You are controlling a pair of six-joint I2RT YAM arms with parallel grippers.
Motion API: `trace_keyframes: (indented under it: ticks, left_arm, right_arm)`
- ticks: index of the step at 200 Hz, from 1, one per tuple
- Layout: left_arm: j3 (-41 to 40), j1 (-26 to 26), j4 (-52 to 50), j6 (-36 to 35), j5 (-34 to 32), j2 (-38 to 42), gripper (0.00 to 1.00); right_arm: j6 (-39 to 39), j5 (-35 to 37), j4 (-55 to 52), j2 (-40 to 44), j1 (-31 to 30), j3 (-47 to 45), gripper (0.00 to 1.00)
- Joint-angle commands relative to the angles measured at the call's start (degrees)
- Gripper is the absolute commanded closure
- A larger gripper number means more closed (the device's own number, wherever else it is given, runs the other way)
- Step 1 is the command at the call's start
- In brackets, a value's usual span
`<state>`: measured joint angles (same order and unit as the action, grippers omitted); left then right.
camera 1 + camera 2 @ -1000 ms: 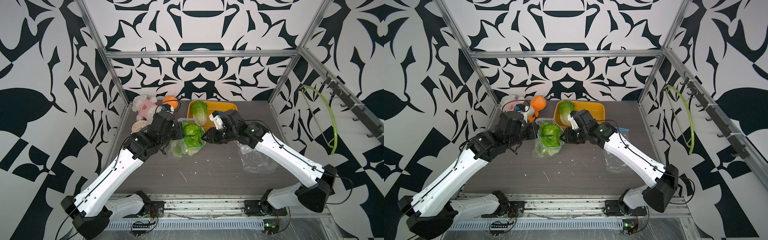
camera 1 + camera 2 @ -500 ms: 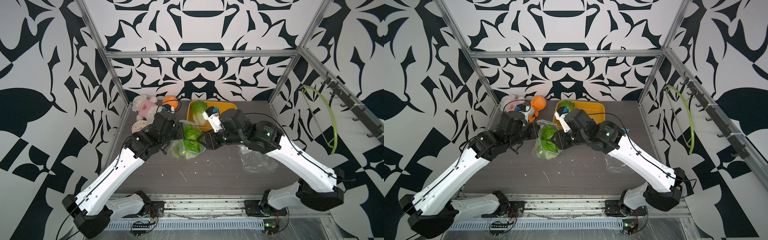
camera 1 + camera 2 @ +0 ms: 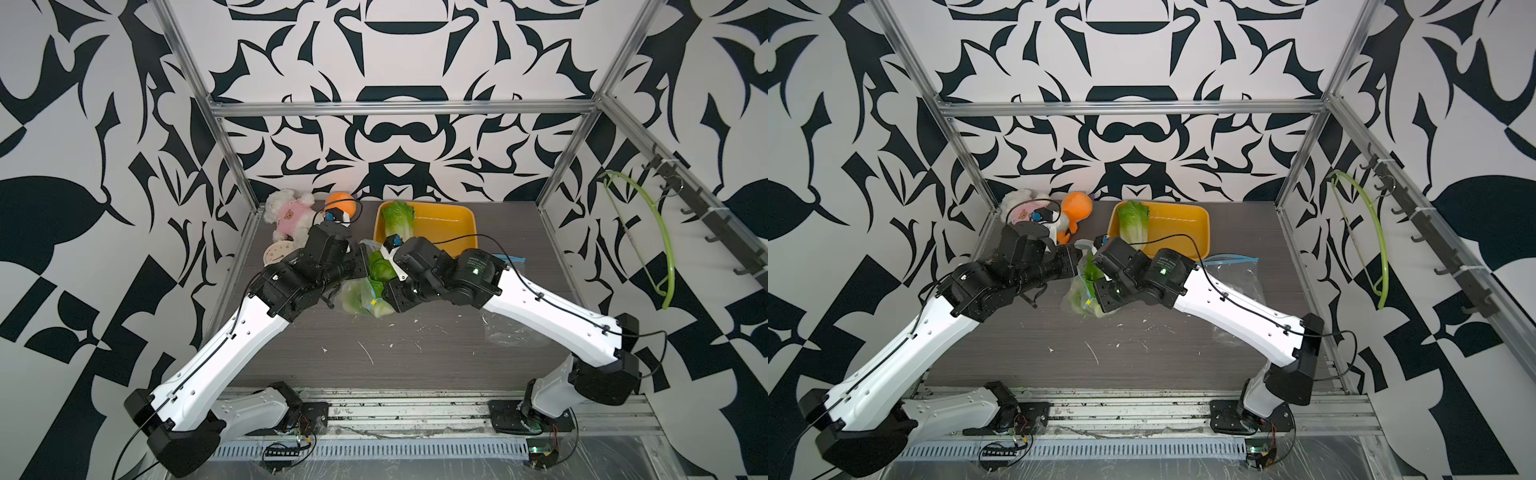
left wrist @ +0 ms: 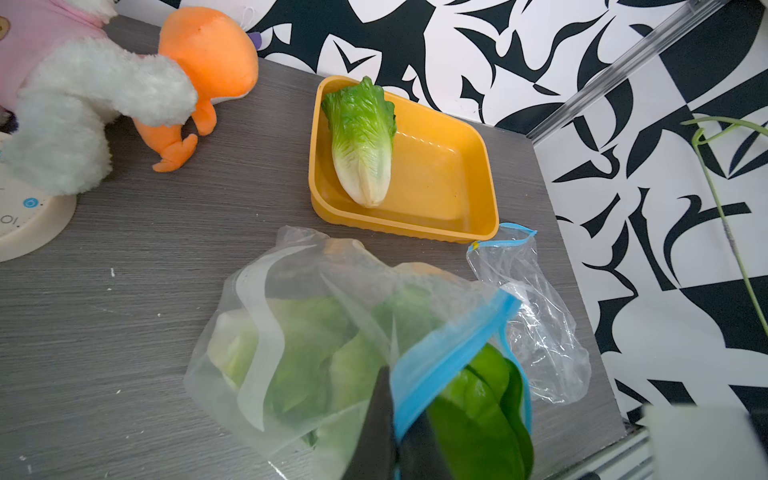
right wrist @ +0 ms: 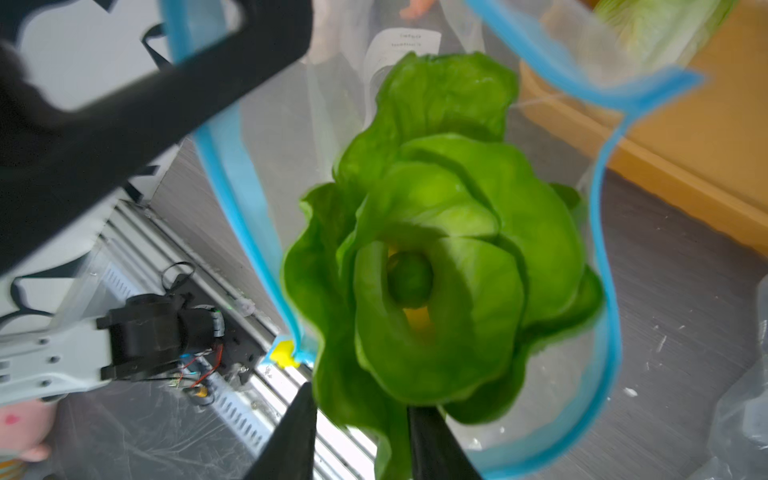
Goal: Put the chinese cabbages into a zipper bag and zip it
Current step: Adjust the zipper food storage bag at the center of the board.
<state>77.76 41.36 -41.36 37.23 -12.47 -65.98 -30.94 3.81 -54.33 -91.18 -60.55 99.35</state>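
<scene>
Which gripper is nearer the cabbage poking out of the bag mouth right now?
Right. The right gripper straddles a lower leaf of that cabbage. The left gripper is beside it, pinched shut on the blue rim of the zipper bag.

On the cream round dial, well apart from the fingers of the left gripper, I read the digits 1 and 0 at the frame edge and one digit in a blue circle, 6 or 9. The white label on the zipper bag, beyond the fingers of the right gripper, carries print too blurred to read.
</scene>
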Motion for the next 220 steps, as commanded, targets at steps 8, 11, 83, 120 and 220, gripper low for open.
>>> trace_keyframes:
  ticks: [8,11,83,120,220]
  left_arm:
    - [1.52,-0.06,2.74,-0.93,4.73,1.50,1.00]
    - [1.59,-0.12,2.71,-0.98,4.88,1.54,1.00]
    - [-0.32,-0.14,6.39,-0.58,11.15,2.09,1.00]
    - [0.30,-0.14,5.67,-0.23,5.70,0.93,1.00]
    - [-5.63,-0.13,8.05,2.11,-0.96,3.32,1.00]
  right_arm:
    - [0.51,1.46,7.89,1.08,2.95,-1.39,0.80]
    - [0.26,0.68,8.80,1.13,3.42,-1.72,0.82]
    - [-5.85,-14.79,26.89,-2.18,12.04,-10.44,0.90]
    - [-7.41,-24.18,34.23,-2.02,11.78,-12.63,0.90]
    - [-12.22,-35.17,48.84,2.27,12.26,-23.98,0.92]
